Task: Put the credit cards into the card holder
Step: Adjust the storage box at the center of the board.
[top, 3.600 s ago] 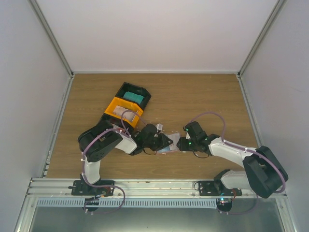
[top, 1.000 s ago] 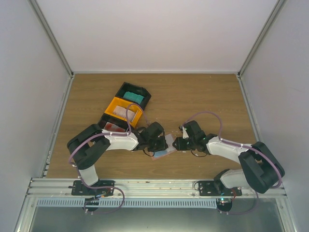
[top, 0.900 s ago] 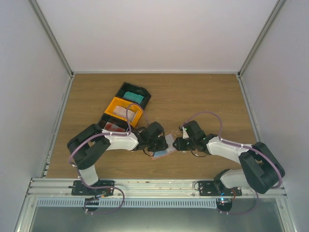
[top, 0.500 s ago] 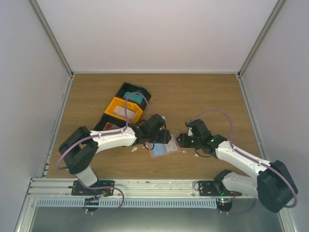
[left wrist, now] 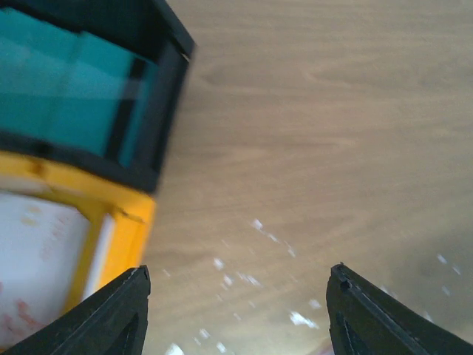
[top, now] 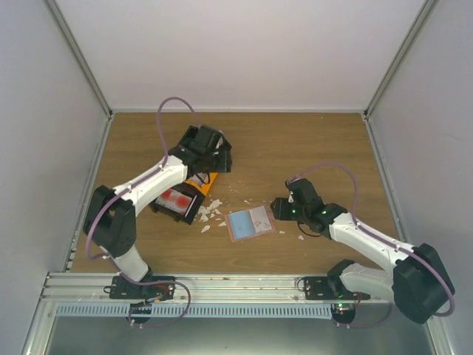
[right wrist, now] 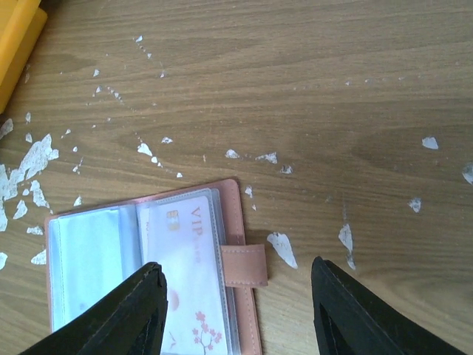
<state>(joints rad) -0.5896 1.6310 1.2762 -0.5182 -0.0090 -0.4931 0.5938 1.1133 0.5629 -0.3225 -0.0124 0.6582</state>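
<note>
In right wrist view, card holder [right wrist: 244, 265] cropped

Orange bin [left wrist: 122, 218] against black bin [left wrist: 159, 96]; white scraps [right wrist: 33, 159] across wooden table [top: 295, 148].

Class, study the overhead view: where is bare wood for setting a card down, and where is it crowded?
Free: the far right table, between back wall and right arm; also the strip between the card holder and the near edge. Crowded: bins, white scraps and right gripper around the holder.

The card holder [right wrist: 244, 265] is cut off by the bottom edge, and the orange bin [left wrist: 126, 222] looks blurred.
</note>
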